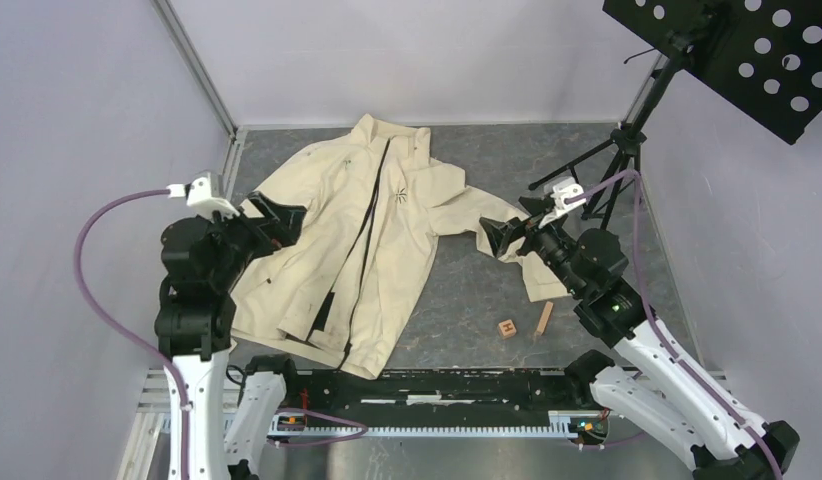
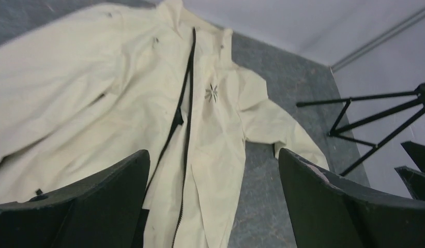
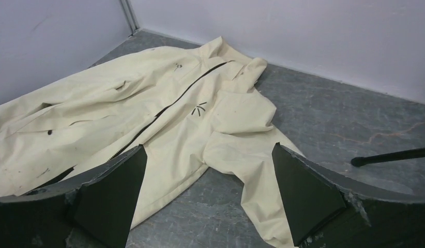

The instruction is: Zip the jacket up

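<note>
- Blocks nearest me: a wooden cube (image 1: 507, 328) and a stick (image 1: 544, 318) on the grey marbled tabletop (image 1: 467, 300).
- My left gripper (image 1: 285, 218) and right gripper (image 1: 492, 238) gape wide, holding nothing.
- I see the jacket (image 1: 337, 240) spread mid-table, left of centre.
- Lilac walls (image 1: 437, 50) and a black tripod (image 1: 617, 160) stand behind.

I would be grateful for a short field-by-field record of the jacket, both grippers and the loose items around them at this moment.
jacket: cream, spread front-up, collar toward the far wall
zipper: dark; front gapes near the hem
left gripper: open, empty, over the jacket's side
right gripper: open, empty, over a sleeve
wooden cube: near that sleeve's cuff
wooden stick: beside the cube
tripod: far right
</note>
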Robot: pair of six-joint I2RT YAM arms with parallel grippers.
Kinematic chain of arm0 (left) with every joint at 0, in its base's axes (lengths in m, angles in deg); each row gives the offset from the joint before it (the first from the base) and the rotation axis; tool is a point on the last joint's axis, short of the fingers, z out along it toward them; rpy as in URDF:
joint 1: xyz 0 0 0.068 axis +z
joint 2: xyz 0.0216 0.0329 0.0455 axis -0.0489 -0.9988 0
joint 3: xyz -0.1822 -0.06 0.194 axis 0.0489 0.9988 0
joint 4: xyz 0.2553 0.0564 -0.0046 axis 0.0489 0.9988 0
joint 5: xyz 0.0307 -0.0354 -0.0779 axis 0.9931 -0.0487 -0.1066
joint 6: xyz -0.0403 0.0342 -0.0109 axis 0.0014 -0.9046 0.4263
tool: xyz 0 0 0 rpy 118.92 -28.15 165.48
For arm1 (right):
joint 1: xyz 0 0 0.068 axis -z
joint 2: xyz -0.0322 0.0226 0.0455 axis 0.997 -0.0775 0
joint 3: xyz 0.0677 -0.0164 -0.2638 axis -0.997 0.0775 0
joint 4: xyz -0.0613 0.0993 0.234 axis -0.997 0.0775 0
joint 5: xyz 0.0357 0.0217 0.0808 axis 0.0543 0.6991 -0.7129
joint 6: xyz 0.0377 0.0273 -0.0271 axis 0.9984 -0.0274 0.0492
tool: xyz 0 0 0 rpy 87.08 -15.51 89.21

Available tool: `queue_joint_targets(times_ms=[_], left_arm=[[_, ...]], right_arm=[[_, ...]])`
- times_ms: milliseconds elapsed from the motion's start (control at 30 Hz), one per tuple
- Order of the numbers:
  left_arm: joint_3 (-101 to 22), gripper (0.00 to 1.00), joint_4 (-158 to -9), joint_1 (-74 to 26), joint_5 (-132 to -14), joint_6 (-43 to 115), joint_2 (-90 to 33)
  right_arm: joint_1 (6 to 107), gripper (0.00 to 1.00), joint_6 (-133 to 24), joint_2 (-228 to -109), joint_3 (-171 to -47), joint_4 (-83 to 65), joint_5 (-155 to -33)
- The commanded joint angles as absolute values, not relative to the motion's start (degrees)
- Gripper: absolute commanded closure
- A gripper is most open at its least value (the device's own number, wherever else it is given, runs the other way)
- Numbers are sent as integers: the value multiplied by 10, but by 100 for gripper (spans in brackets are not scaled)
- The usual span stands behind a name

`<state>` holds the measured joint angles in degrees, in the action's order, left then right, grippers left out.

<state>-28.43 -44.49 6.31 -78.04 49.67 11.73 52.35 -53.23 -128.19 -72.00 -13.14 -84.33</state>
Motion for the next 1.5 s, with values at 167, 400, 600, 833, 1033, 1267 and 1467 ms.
queue_joint_targets(times_ms=[167,400,600,833,1033,1267,1467], left_arm=[[-185,0,-414,19,-877,500,36],[-140,3,-412,-154,-724,546,-12],[-142,24,-409,-259,-609,562,-84],[-183,26,-397,-379,-492,570,-213],[-209,27,-378,-397,-463,562,-309],[-207,25,-386,-396,-475,554,-364],[-210,42,-382,-391,-445,555,-405]], right_arm=[[482,1,-485,-1379,-711,-170,-901],[464,1,-381,-1446,-669,-237,-967],[464,4,-281,-1475,-603,-334,-1041],[463,18,-255,-1511,-573,-385,-1091],[461,28,-254,-1514,-552,-433,-1120],[450,47,-280,-1535,-547,-457,-1152],[428,62,-288,-1575,-551,-478,-1171]])
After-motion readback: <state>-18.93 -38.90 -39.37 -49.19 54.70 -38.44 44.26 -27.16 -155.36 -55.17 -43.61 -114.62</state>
